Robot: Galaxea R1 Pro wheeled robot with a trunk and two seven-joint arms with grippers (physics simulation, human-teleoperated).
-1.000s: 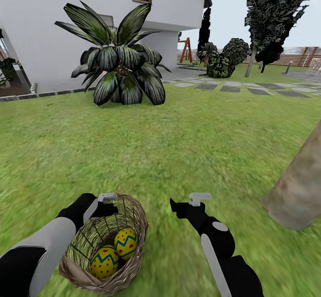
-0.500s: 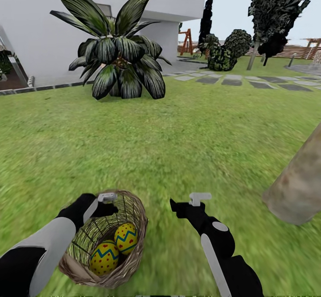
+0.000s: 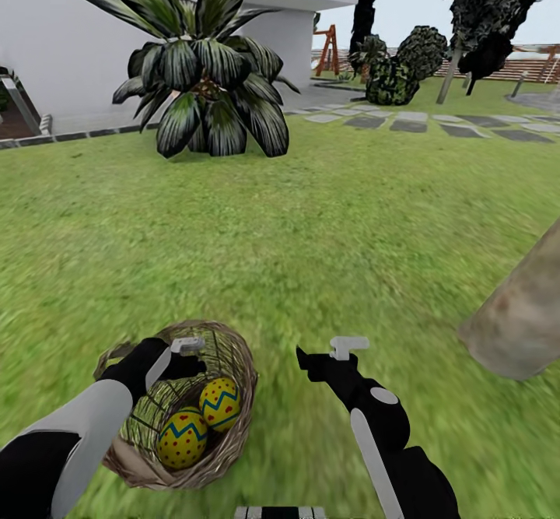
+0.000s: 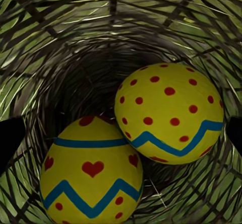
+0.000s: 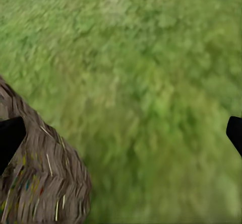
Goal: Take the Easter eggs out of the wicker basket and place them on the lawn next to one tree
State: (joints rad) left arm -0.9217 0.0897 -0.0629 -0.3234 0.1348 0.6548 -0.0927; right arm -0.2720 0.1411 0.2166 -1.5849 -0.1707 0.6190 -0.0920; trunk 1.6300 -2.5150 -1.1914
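From my head camera I see the small round wicker basket of tan-brown twigs (image 3: pixel 231 433) sitting on the mottled green lawn (image 3: pixel 311 247) at about seven o'clock in the picture, with two yellow Easter eggs inside it, touching each other: one with red dots and a blue zigzag band (image 3: pixel 220 404) at the one o'clock side of the other, a yellow egg with a blue band and zigzag (image 3: pixel 182 438). I can count only these two eggs. My left gripper (image 3: pixel 183 354) hangs over the basket's opening, and through its wrist camera I look straight down into the weave at the dotted egg (image 4: pixel 169 112) and its neighbour, which carries red hearts (image 4: pixel 91 176); the dark fingertips (image 4: pixel 10 138) sit at the two edges of that picture, spread wide, with nothing between them. My right gripper (image 3: pixel 330 355) hovers over bare grass just beside the basket at its three o'clock; its wrist camera shows the basket's outer wall (image 5: pixel 45 178) and its fingertips (image 5: pixel 9 139) likewise wide apart and empty. At four o'clock a thick grey-brown mottled tree trunk (image 3: pixel 519 318) leans in from the edge. Farther off, at eleven o'clock, stands a short palm with dark fronds (image 3: pixel 204 75) before a white house wall (image 3: pixel 62 52), and stone paving slabs (image 3: pixel 412 122) lie at one o'clock.
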